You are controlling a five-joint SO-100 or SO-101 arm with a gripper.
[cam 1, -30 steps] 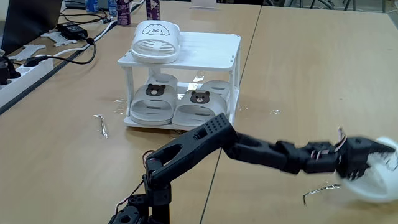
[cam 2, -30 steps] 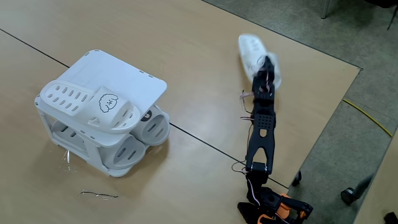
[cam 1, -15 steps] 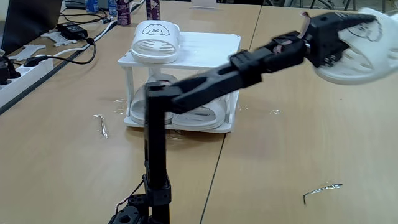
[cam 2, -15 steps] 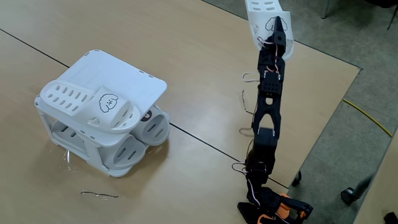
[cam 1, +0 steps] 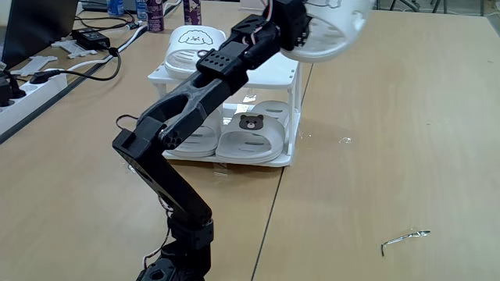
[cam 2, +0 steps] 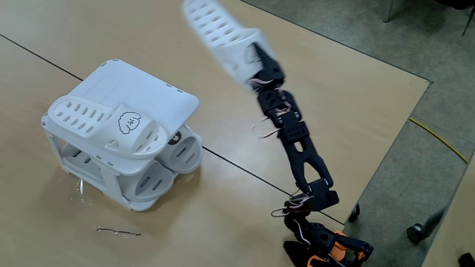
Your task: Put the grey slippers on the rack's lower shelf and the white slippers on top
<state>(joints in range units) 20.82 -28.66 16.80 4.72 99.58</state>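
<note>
Black plastic arm links rise from a base at the near edge of the wooden worktop point(cam 1: 375, 156) and stretch up and away toward the rack point(cam 1: 291, 94), a small glossy white two-tier stand that serves as the landmark. In a fixed view looking down past the arm's base, a bent piece of wire point(cam 1: 405, 236) lies on the worktop to the right of the rack and nearer the camera. The pincer point(cam 1: 301, 23) is clamped on one white slipper point(cam 1: 332, 27), held in the air off to the right of the rack, clear of the top tier. In a fixed view looking down from high up, the same white slipper point(cam 2: 219, 33) appears slightly blurred, its slotted vents showing, raised to the right of the rack point(cam 2: 159, 93) and apart from it, with the pincer point(cam 2: 256, 61) gripping its near end. On the lower shelf point(cam 1: 258, 158) sit the two grey slippers point(cam 1: 251, 134), bear faces toward the front, side by side. On the rack's smooth top, at its left side, rests the other white slipper point(cam 1: 195, 51) with its puppy face visible. Beyond the rack's left side lie a power strip point(cam 1: 31, 87) and black cables point(cam 1: 94, 62).
</note>
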